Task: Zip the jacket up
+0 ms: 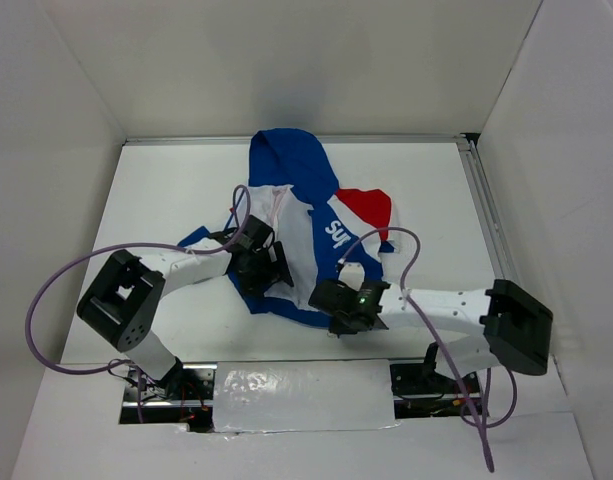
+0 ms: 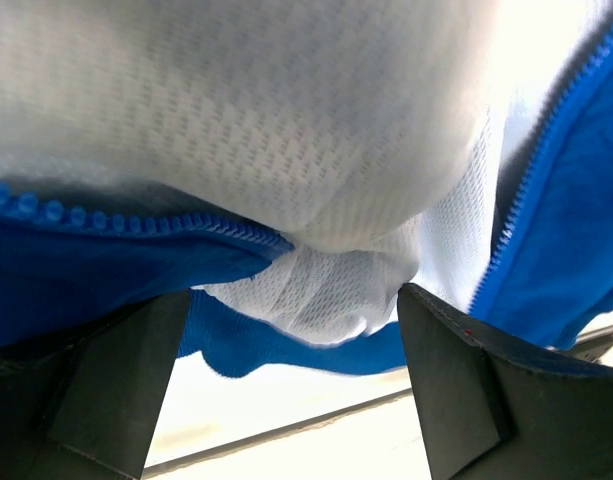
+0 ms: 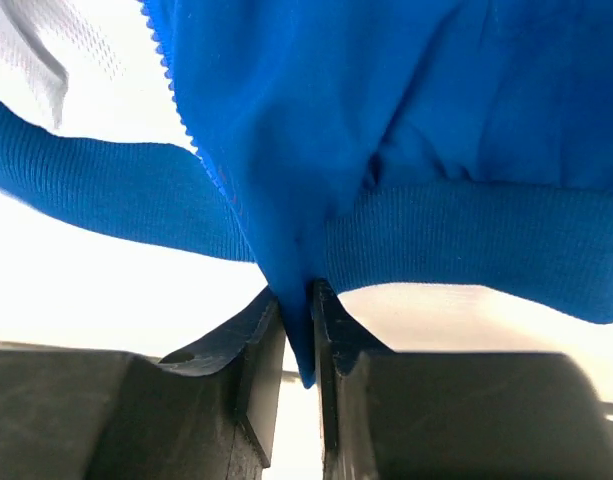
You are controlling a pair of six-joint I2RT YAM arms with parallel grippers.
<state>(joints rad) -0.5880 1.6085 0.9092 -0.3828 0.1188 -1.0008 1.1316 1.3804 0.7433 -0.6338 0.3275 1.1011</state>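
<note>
Jacket: the jacket (image 1: 306, 215) lies crumpled near the middle of the desk (image 1: 166, 190), with its hood (image 1: 286, 160) toward the far wall. Its front is spread open.
Fabric: smooth royal-blue cloth, with a red panel and white lettering on the side toward the right arm.
Lining: the lining (image 2: 286, 130) is white mesh with fine holes, and it bulges in soft folds.
Hem: the hem (image 3: 486, 230) is a ribbed blue knit band, thicker than the cloth above it.
Zipper: the zipper (image 2: 136, 220) has small blue teeth; its two rows run well apart.
Right gripper: the right gripper (image 3: 298, 300) has its jaws together, clamped on a fold of blue cloth at the hem.
Left gripper: the left gripper (image 2: 294, 300) has its jaws wide apart, and a bulge of lining sits between them.
Wrist views only: these show the mesh weave, the ribbing, the teeth and the pinch itself.
Top view only: this shows the whole lie of the jacket, with both arms reaching in from the near edge to its lower part, the left at the open front and the right at the near hem.
Room: bare white desk shows on both sides and the hood reaches the far edge.
Edges: white walls (image 1: 316, 60) stand on three sides, and a metal rail (image 1: 483, 200) runs along the right edge.
Cables: purple cables (image 1: 46, 300) loop out beside each arm.
</note>
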